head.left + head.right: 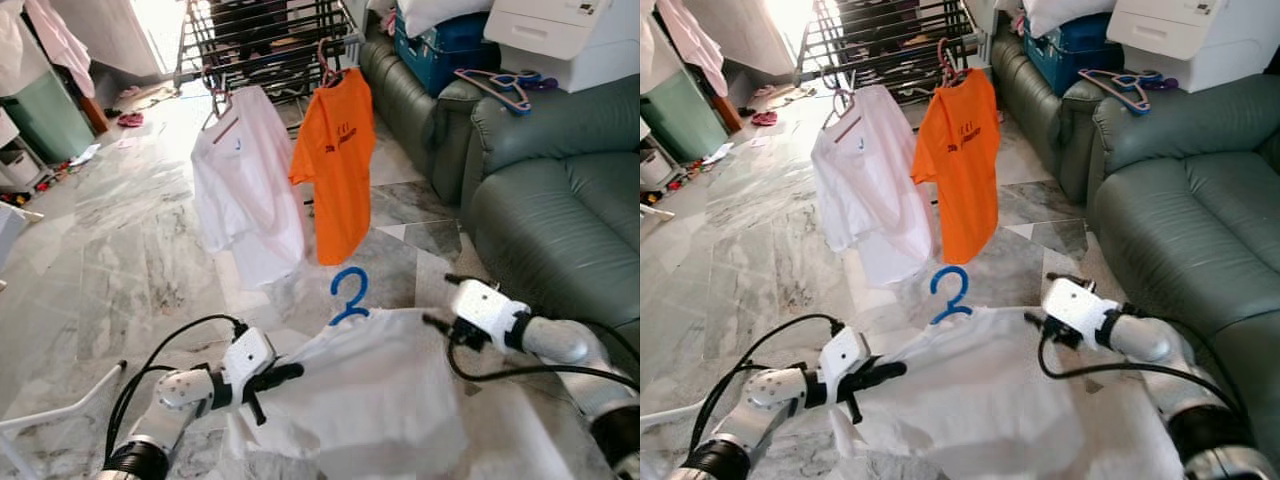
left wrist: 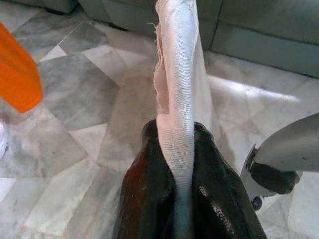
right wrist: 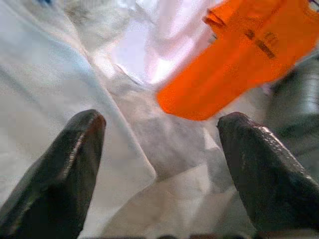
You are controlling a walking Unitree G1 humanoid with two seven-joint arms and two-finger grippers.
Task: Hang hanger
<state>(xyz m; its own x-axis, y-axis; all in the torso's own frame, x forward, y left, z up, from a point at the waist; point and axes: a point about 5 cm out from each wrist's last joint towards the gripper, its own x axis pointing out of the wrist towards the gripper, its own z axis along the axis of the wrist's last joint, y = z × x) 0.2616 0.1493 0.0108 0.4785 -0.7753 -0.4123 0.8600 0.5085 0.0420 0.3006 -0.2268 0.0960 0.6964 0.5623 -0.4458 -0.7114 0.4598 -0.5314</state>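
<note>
A white shirt (image 1: 375, 385) on a blue hanger (image 1: 349, 295) is held near the robot, pinched by the left gripper (image 1: 283, 376); the right gripper (image 3: 159, 164) is spread wide (empty). The far rack (image 1: 265, 40) is not yet reached

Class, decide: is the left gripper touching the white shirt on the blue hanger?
Touching. The left wrist view shows the left gripper with its fingers pressed shut on a fold of the white shirt.
</note>
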